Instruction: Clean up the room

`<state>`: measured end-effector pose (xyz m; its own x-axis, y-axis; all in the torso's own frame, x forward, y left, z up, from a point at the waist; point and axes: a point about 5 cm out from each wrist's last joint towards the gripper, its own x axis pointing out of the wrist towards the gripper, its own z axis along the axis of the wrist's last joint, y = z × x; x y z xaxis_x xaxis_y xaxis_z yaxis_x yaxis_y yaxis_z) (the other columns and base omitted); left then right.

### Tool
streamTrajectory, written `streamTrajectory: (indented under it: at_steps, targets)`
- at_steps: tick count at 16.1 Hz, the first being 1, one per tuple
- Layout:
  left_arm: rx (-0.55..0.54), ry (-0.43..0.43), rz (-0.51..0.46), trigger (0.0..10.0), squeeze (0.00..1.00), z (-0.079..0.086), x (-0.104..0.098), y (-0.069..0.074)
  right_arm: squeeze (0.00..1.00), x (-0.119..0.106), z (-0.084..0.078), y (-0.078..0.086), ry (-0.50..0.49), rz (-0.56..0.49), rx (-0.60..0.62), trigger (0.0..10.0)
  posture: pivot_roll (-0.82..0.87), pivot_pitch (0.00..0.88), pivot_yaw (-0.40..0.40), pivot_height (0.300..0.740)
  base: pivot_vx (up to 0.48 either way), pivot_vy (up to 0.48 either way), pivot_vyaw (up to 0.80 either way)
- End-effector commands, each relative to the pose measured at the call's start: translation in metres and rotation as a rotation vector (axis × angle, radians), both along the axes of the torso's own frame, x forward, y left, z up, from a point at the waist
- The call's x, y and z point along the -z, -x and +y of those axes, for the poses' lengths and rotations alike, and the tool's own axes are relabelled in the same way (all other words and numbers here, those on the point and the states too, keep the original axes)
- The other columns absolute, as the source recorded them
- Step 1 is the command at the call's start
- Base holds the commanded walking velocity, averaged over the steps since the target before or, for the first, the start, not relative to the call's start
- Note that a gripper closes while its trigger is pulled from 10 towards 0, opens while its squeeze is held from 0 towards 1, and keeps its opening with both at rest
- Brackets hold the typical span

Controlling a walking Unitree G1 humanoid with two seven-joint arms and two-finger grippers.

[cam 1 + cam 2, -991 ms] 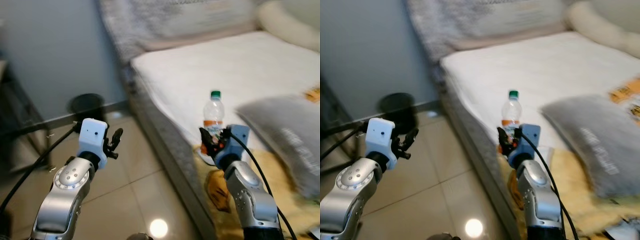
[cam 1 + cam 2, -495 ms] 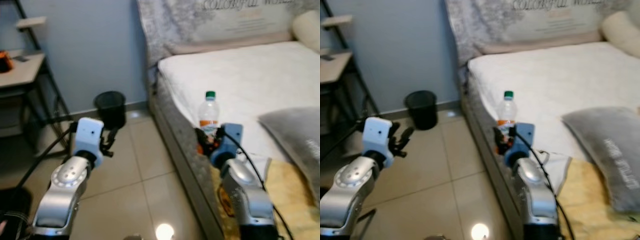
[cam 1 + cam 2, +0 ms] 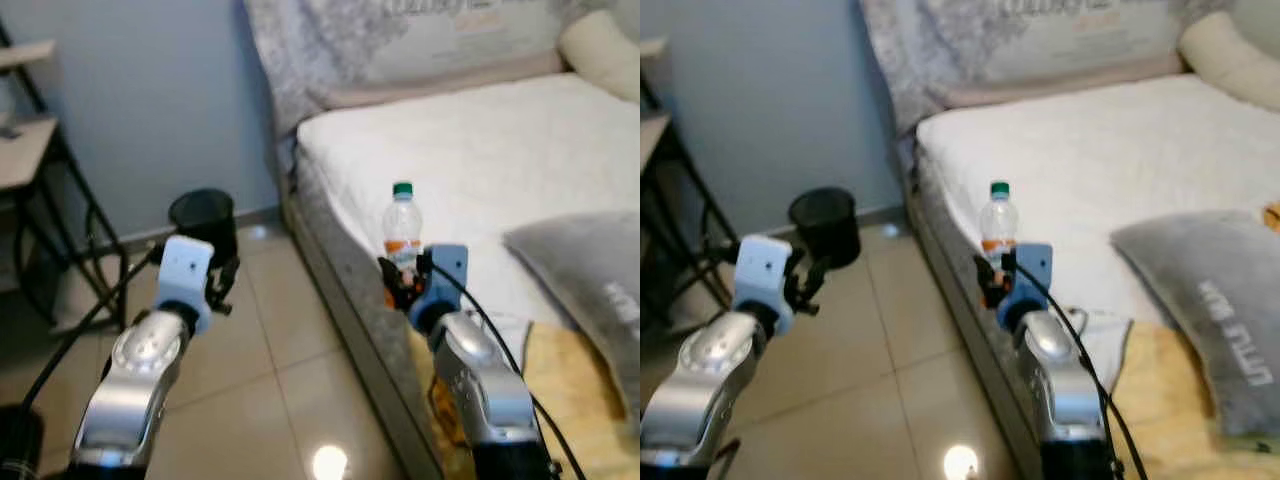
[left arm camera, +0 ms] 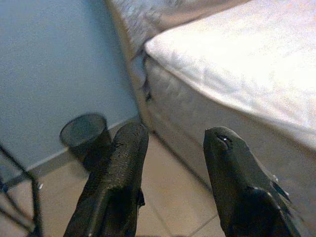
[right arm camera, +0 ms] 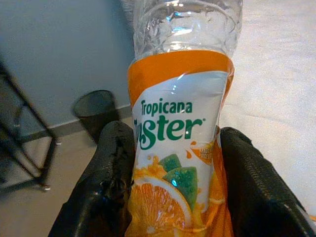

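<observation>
My right gripper (image 3: 402, 283) is shut on a clear plastic bottle (image 3: 402, 235) with a green cap and an orange Tropicana label, held upright over the bed's edge. In the right wrist view the bottle (image 5: 177, 138) stands squeezed between the two black fingers (image 5: 113, 177). My left gripper (image 3: 225, 280) is raised over the tiled floor, open, with nothing between its fingers (image 4: 123, 168). A black waste bin (image 3: 203, 222) stands on the floor by the blue wall, beyond the left gripper; it is also in the left wrist view (image 4: 84, 132).
A bed (image 3: 480, 150) with a white mattress runs along the right, with a grey pillow (image 3: 590, 280) and a yellow blanket (image 3: 560, 360) on it. A black-framed shelf (image 3: 40, 200) stands at the left wall. Beige floor tiles (image 3: 260, 380) lie between bed and shelf.
The camera has swung about, so the whole scene shifted; the bin and shelf were already in view. Both arms have moved and turned a little, and the right gripper still holds the bottle.
</observation>
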<state>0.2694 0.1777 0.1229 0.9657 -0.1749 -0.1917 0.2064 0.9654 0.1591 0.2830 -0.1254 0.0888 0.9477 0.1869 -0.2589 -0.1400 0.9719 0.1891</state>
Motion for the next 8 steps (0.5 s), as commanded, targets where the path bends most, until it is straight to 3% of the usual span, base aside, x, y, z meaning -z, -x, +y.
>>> streamTrajectory:
  at_steps: [1, 2, 8]
  targets:
    - [-0.001, -0.005, -0.016, 10.0, 0.00, 0.0025, -0.0042, -0.0030, 0.00, 0.0004, 0.0007, -0.0019, 0.019, -0.005, -0.001, 10.0, 0.10, 0.000, 0.046, 0.740, 0.330, 0.000, 0.00]
    - [0.000, -0.005, -0.016, 10.0, 0.00, 0.0028, -0.0042, -0.0036, 0.00, -0.0023, 0.0049, -0.0034, 0.020, -0.022, -0.022, 10.0, 0.10, 0.000, 0.047, 0.740, 0.330, 0.000, 0.00]
    - [0.000, -0.004, -0.021, 10.0, 0.00, 0.0020, -0.0037, -0.0069, 0.00, -0.0052, 0.0083, -0.0083, 0.024, -0.035, -0.032, 10.0, 0.12, 0.000, 0.040, 0.740, 0.330, 0.000, 0.79]
